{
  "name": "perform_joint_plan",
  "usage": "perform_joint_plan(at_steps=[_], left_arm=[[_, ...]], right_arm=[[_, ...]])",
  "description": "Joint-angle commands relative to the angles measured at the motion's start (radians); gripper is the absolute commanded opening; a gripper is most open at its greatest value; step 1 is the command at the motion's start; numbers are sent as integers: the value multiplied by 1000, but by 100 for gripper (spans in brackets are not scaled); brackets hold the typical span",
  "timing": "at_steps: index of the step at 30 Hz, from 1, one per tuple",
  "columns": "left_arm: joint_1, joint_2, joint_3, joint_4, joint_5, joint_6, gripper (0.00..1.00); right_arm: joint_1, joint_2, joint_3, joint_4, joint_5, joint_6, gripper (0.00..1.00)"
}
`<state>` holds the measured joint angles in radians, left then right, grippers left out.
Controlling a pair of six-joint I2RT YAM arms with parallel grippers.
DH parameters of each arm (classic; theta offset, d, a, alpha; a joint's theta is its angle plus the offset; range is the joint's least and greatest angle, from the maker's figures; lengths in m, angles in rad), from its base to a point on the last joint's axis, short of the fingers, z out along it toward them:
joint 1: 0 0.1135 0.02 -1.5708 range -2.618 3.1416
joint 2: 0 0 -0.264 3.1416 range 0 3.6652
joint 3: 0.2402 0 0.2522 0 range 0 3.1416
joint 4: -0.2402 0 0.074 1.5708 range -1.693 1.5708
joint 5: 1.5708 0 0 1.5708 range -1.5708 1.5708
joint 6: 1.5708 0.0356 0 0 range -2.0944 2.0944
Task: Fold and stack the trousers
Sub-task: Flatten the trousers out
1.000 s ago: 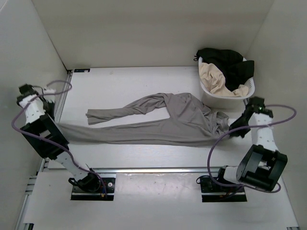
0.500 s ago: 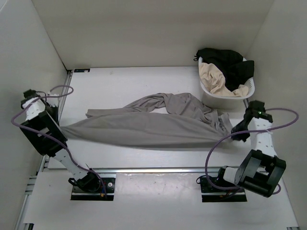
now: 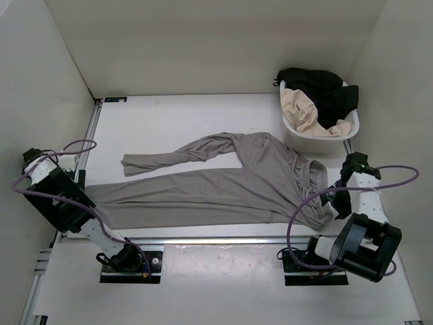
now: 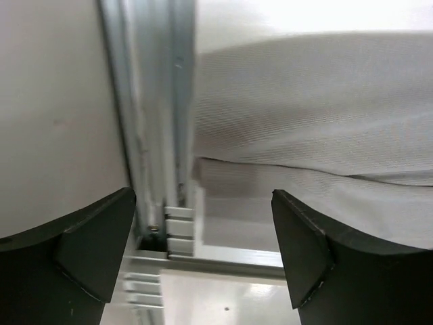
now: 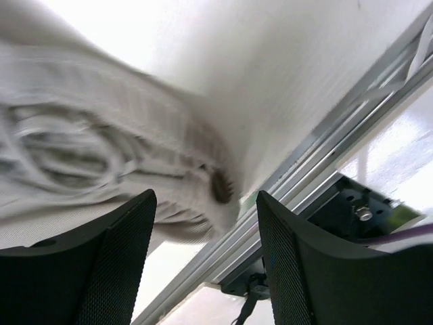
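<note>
The grey trousers (image 3: 216,193) lie flat on the table. One leg stretches left to right near the front edge, and the other angles up to the left. The waistband (image 3: 312,189) is at the right. My left gripper (image 4: 203,250) hangs open over the table's left rail, just off the leg's hem (image 4: 298,115), with nothing between its fingers. My right gripper (image 5: 206,264) is open too, beside the bunched waistband (image 5: 101,149) and above the front rail. It holds nothing.
A white laundry basket (image 3: 352,125) with black and beige clothes stands at the back right. Metal rails (image 3: 216,240) run along the table's front and left edges. White walls close in both sides.
Both grippers have opened and let go of the trousers. The stretched leg has dropped flat and now lies nearer the front edge. Both arms have drawn back toward the near side.
</note>
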<state>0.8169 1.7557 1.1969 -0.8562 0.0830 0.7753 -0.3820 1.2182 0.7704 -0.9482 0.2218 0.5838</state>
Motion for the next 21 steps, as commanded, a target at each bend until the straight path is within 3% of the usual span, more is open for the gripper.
perform_joint_plan(at_steps=[1,4,8,10,14,17,18,20,21], left_arm=[[-8,-71,67,9,20,28,94],[-53,-21,104,9,38,-2,95],[-93,76,125,66,29,-56,97],[-128,108,125,77,-17,-65,97],[-171,143,72,149,-65,-54,84],[-196,175,52,200,-37,-70,55],[-196,198,52,210,-37,-79,35],[-196,226,110,210,-13,-126,14],[-196,257,137,210,-12,-146,14]], right_arm=[[89,-40,92,-56,109,8,67],[164,-49,153,-66,149,8,68],[187,4,175,-38,76,-5,69],[234,44,175,-38,18,-6,64],[415,109,145,-38,37,65,60],[511,109,145,-2,53,88,60],[523,109,145,-1,53,88,60],[532,109,145,12,53,88,60],[532,109,145,12,53,76,60]])
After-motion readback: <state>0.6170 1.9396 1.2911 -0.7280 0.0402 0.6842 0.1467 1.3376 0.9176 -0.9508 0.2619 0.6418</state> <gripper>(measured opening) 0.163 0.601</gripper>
